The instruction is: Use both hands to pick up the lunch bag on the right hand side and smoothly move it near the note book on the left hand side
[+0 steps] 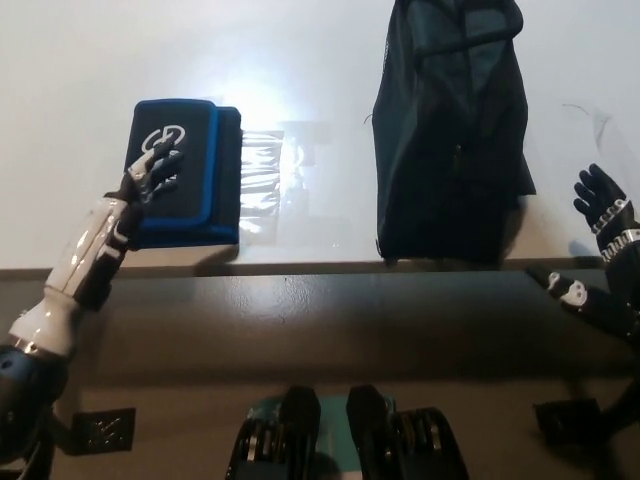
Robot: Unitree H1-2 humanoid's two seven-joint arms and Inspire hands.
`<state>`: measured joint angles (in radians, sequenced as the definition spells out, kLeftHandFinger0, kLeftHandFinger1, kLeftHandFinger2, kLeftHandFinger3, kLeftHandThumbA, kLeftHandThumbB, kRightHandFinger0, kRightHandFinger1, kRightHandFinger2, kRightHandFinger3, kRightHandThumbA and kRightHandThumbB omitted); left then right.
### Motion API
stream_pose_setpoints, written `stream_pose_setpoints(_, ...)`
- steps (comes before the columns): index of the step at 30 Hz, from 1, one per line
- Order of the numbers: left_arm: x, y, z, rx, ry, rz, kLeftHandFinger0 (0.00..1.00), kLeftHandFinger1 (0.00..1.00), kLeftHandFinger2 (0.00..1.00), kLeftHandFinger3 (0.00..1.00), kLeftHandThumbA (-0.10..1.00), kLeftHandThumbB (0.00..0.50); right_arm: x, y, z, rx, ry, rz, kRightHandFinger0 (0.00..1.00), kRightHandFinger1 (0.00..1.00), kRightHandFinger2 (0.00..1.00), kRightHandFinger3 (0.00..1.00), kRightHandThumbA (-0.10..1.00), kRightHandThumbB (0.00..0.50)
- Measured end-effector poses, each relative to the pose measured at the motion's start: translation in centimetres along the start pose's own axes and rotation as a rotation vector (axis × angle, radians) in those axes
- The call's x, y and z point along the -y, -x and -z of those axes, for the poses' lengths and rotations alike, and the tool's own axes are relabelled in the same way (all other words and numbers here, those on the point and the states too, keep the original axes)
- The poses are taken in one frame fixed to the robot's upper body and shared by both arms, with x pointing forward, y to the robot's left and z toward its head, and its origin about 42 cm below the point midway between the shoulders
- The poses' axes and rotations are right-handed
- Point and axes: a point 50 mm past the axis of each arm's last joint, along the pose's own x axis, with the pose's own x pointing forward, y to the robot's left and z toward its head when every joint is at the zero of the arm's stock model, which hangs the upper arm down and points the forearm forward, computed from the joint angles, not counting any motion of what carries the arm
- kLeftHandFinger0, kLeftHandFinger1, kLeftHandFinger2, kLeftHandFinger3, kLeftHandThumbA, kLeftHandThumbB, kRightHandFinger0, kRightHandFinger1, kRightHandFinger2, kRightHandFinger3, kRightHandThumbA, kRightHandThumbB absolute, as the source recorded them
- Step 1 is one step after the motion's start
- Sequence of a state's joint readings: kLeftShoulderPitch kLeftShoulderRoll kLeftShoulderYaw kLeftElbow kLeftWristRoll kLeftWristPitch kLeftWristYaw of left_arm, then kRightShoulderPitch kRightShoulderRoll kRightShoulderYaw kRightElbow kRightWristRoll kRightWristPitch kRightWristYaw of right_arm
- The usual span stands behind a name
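Head view: glossy white table (80,60)

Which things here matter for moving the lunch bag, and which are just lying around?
Job: dark lunch bag; blue-edged notebook; left hand over the notebook, right hand open beside the bag.
Lying about: clear plastic sheet by the notebook.

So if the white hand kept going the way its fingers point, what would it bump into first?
Probably nothing new: the white left hand already lies over the blue-and-black fabric notebook. Past that, only bare white table shows, though its height is unclear.
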<state>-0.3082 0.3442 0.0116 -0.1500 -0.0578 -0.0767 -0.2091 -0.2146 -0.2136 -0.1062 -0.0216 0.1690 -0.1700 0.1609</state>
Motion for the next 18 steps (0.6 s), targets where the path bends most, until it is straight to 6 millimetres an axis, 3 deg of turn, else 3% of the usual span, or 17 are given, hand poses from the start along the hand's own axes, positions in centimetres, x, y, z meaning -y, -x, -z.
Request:
stream_pose_setpoints(4, 0.5, -1.3, 0.4, -0.011, 0.047, -0.009, 1.00, 1.00, 1.00, 1.00, 1.00, 0.363, 0.8, -1.1, 0.7, -0.032, -0.065, 0.036, 1.00, 1.00, 1.00, 1.00, 1.00, 0.247)
stream_pose_setpoints(9, 1.1, -3.6, 1.0, -0.033, 0.114, -0.018, 1.00, 1.00, 1.00, 1.00, 1.00, 0.350, 1.7, -3.3, 1.3, -0.053, -0.155, 0.083, 1.00, 1.00, 1.00, 1.00, 1.00, 0.298)
stream_pose_setpoints(12, 1.7, -5.5, 1.6, -0.059, 0.166, -0.021, 1.00, 1.00, 1.00, 1.00, 1.00, 0.310, 2.2, -5.0, 1.6, -0.052, -0.221, 0.114, 1.00, 1.00, 1.00, 1.00, 1.00, 0.321)
stream_pose_setpoints(18, 2.4, -10.1, 2.2, -0.113, 0.238, -0.006, 1.00, 1.00, 1.00, 1.00, 1.00, 0.334, 2.3, -9.0, 1.8, -0.048, -0.374, 0.169, 1.00, 1.00, 1.00, 1.00, 1.00, 0.360)
